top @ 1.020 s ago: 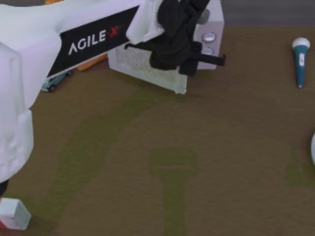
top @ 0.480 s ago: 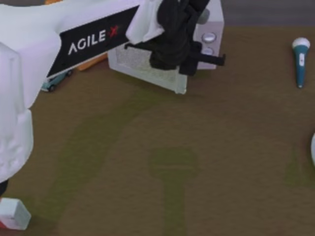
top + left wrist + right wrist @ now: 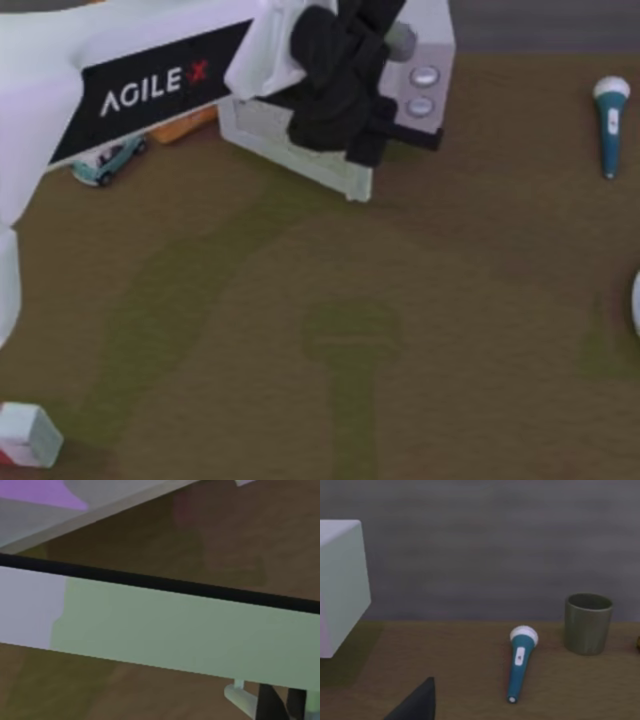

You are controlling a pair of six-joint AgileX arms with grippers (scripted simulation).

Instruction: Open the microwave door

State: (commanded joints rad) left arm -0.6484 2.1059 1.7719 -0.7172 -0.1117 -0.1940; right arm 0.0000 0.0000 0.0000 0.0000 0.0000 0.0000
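The left end effector [image 3: 375, 140] sits right at the free edge of the microwave door [image 3: 300, 150], by the front of the microwave [image 3: 430, 40] at the back of the worktop [image 3: 400, 300]. Whether its fingers are spread or pinching the door I cannot tell; the black wrist hides them from above.

The door stands swung out at an angle from the oven's front, hinged on the left, with its free corner out over the worktop. I would judge the job partly done: the door is ajar but not wide open, so more swing is left. The two knobs [image 3: 423, 90] are uncovered.

The left wrist view shows only the door's pale edge [image 3: 175, 625] very close, which the top view cannot give. The right wrist view shows a teal microphone [image 3: 519, 670] and an olive cup [image 3: 587, 623]; the cup is absent from the top view. The right end effector [image 3: 415, 705] shows only as a dark tip, parked well away from the microwave.
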